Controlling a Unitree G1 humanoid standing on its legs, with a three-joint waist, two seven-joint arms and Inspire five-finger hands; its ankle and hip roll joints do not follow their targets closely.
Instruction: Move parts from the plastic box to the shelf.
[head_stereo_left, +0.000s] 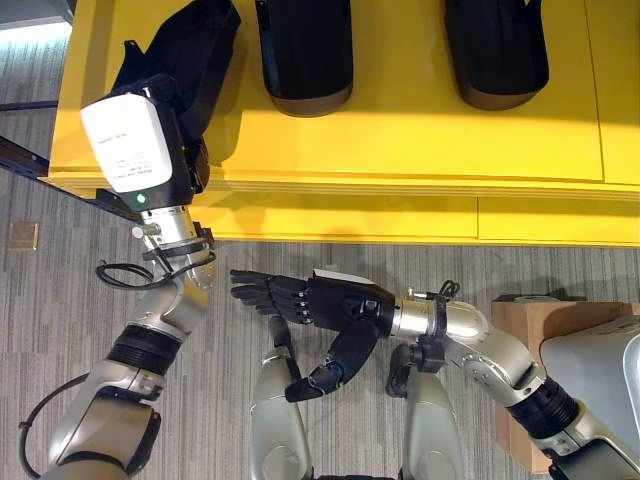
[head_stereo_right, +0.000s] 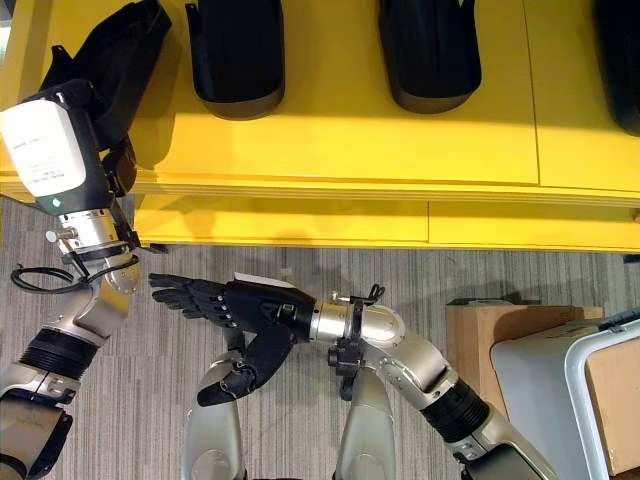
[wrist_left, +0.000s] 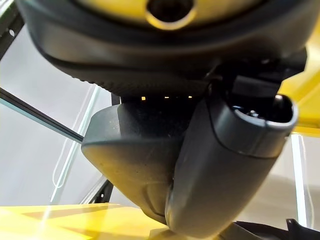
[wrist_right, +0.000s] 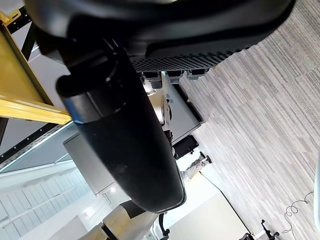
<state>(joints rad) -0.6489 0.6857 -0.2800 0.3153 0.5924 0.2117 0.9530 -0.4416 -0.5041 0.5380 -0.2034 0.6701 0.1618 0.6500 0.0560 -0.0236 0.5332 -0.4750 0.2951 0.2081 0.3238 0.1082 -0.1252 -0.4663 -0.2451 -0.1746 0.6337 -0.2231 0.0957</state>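
My left hand (head_stereo_left: 185, 120) is up at the near left corner of the yellow shelf (head_stereo_left: 400, 140), holding a black part (head_stereo_left: 195, 45) tilted there. The wrist housing hides most of the hand from above, and my left wrist view shows the thumb and palm pressed close against the part's dark surface.

Three more black parts sit on the shelf to the right of that one: a middle part (head_stereo_left: 305, 55), a right part (head_stereo_left: 497, 50) and one at the far right that only my right eye view shows, each standing apart from its neighbour with its rounded end toward the near edge.

My right hand (head_stereo_right: 245, 305) hangs low in front of the shelf, over the grey striped floor (head_stereo_left: 60, 300), holding nothing. Its fingers (head_stereo_right: 185, 292) are stretched straight and point left, and the thumb angles down toward me.

At the near right stands the grey plastic box (head_stereo_right: 540, 375), beside a brown cardboard carton (head_stereo_right: 475, 335).
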